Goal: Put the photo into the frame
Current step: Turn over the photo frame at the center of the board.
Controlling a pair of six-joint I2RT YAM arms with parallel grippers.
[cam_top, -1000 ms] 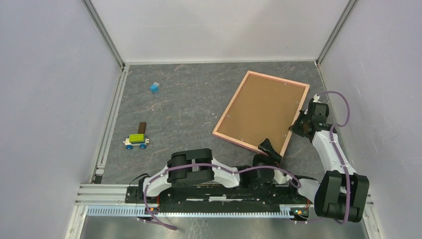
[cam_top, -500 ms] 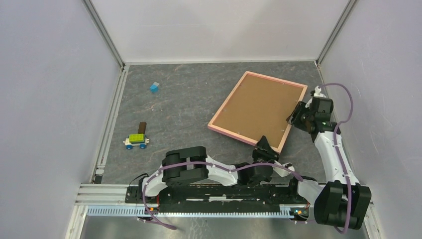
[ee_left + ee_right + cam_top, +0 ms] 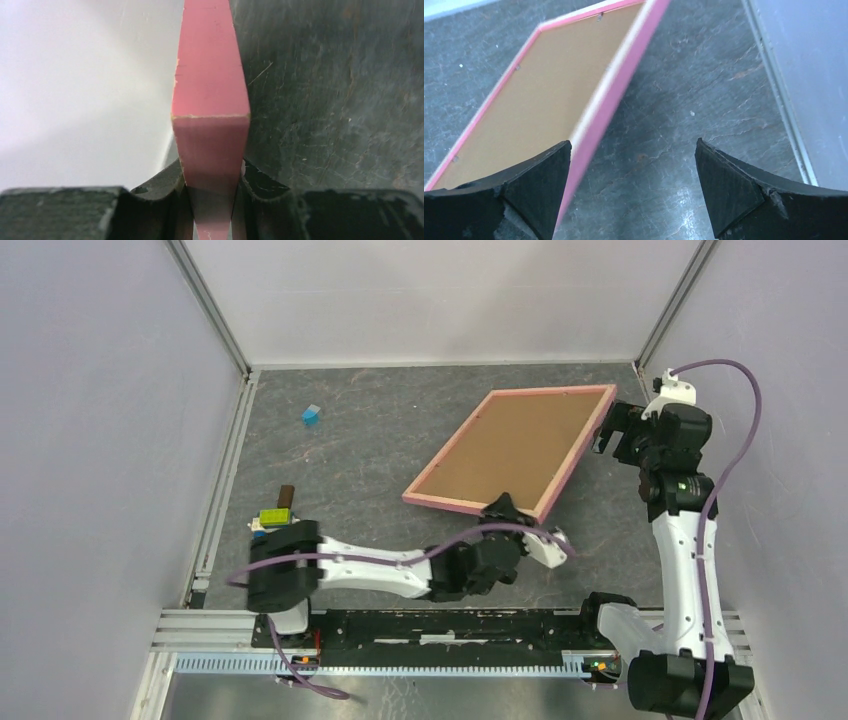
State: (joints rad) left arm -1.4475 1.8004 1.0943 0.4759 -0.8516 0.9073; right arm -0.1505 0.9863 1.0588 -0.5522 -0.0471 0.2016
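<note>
The frame (image 3: 451, 446) has a narrow pink rim, and its brown backing board (image 3: 512, 445) faces up. It is tilted off the dark table. My left gripper (image 3: 503, 508) is shut on its near corner. In the left wrist view the pink rim (image 3: 210, 100) runs straight up out of that gripper (image 3: 212, 175), pinched between both fingers. My right gripper (image 3: 608, 430) stands open just off the frame's far right corner and touches nothing. In the right wrist view the rim (image 3: 614, 95) passes by the left finger (image 3: 536, 185) of this gripper (image 3: 634, 170). The photo is out of view.
A small blue block (image 3: 311, 416) lies at the back left. A toy car (image 3: 272, 520) with a brown piece (image 3: 286, 496) sits by the left arm's elbow. White walls close three sides, and a metal rail (image 3: 222, 480) runs along the left edge.
My right gripper opened, moved away from the frame's right edge and rose toward the back right. My left gripper closed on the near corner. The frame turned and shifted left.
</note>
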